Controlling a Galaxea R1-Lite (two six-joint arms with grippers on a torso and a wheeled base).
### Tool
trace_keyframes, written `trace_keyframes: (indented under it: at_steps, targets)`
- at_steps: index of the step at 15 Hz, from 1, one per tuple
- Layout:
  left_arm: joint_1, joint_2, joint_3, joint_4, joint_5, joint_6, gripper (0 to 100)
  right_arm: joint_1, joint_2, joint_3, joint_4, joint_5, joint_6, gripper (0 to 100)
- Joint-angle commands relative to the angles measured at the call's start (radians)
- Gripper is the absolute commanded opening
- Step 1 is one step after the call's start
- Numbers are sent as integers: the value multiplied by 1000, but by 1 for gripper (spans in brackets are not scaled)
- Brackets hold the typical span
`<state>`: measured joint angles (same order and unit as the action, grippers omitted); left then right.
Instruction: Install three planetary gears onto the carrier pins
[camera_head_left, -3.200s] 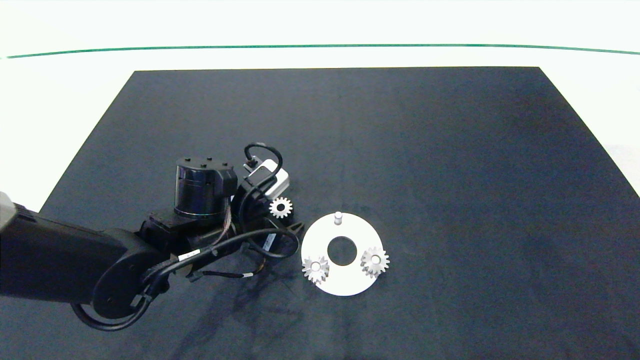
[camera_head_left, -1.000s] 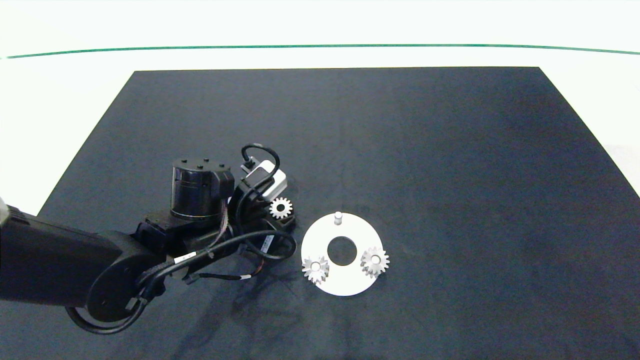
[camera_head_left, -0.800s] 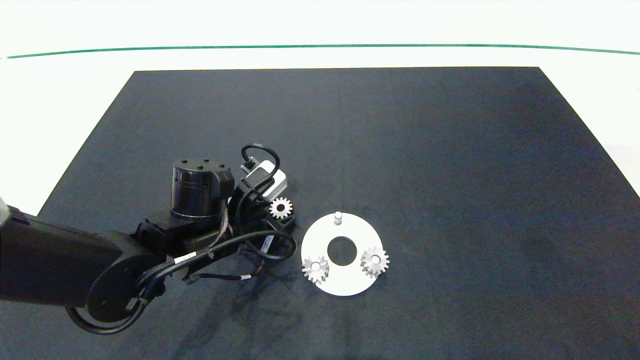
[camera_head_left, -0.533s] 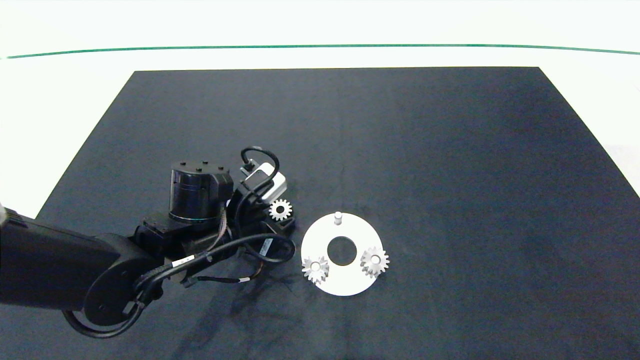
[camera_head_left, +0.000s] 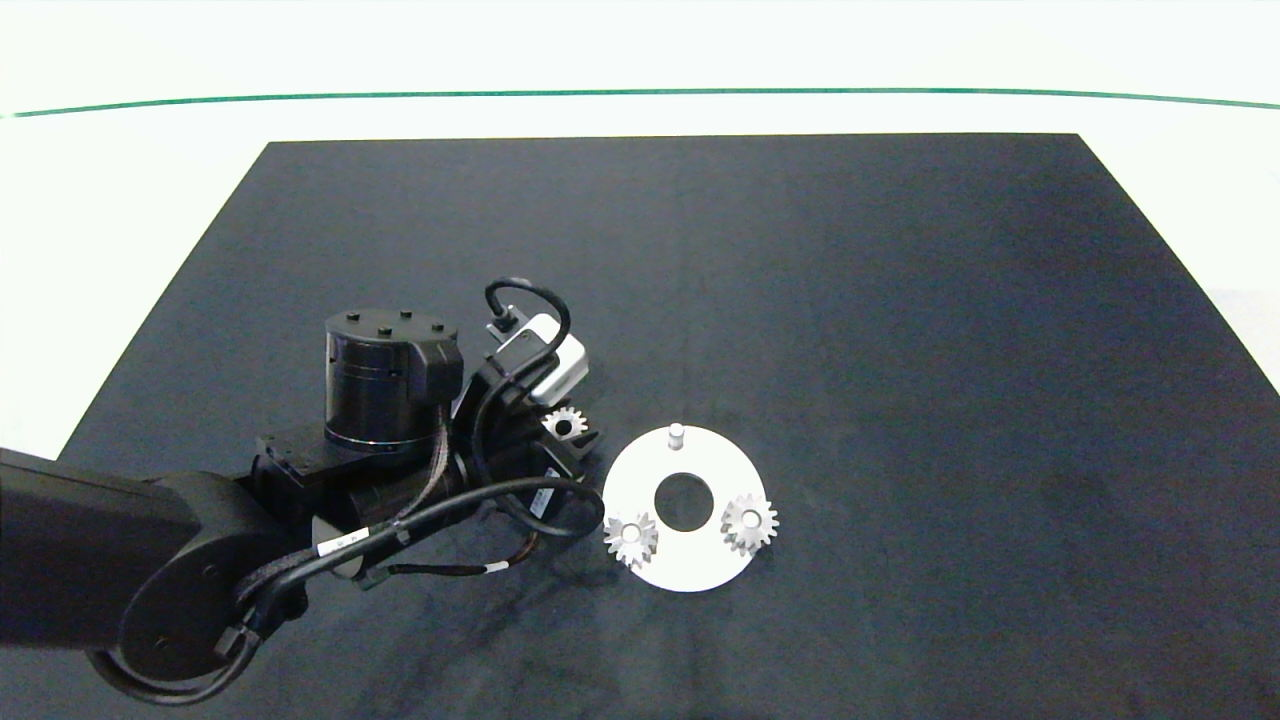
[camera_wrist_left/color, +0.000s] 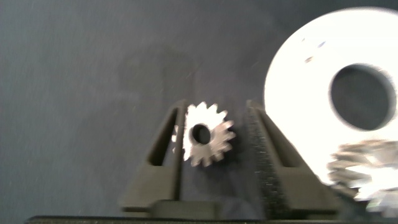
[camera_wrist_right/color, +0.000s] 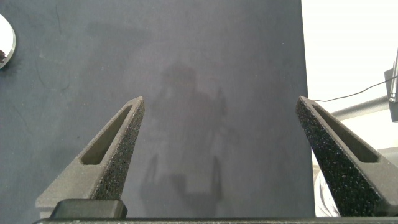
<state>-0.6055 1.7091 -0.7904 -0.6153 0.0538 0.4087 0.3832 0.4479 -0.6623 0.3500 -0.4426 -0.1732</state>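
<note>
while the left end effector stands part open, the third gear lies between its fingers against one finger; just beside, the disc carries two gears.

Dark matte mat is covering most of the surface, lying flat with faint smudges and creases showing near its front. White surface is showing around the mat on the left, far and right sides, glaring under bright even light. Thin green line is running across the white area beyond the mat's far edge; a thin dark cable is lying on the white area off the mat's edge.
</note>
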Motion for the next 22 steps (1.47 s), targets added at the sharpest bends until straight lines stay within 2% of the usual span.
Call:
trace_keyframes:
  at_steps: [1, 3, 5, 6, 7, 18, 22]
  targets:
    - [-17, -16, -3, 16, 3, 1, 4, -1, -1, 0, 1, -2, -2, 100]
    - [-17, -22, -18, 19, 3, 1, 4, -3, 0, 0, 1, -2, -2, 100]
    - [-13, -28, -36, 45, 26, 1, 4, -3, 3, 0, 1, -2, -2, 100]
    - [-13, -40, -38, 60, 26, -1, 4, -3, 2, 0, 1, -2, -2, 100]
    - [-11, -46, -39, 74, 26, -4, 100, -3, 3, 0, 1, -2, -2, 100]
    - [-3, -25, -1, 72, 21, -16, 100, -3, -1, 0, 1, -2, -2, 100]
    - [44, 1, -4, 51, 12, -16, 97, -1, -3, 1, 3, -2, -2, 100]
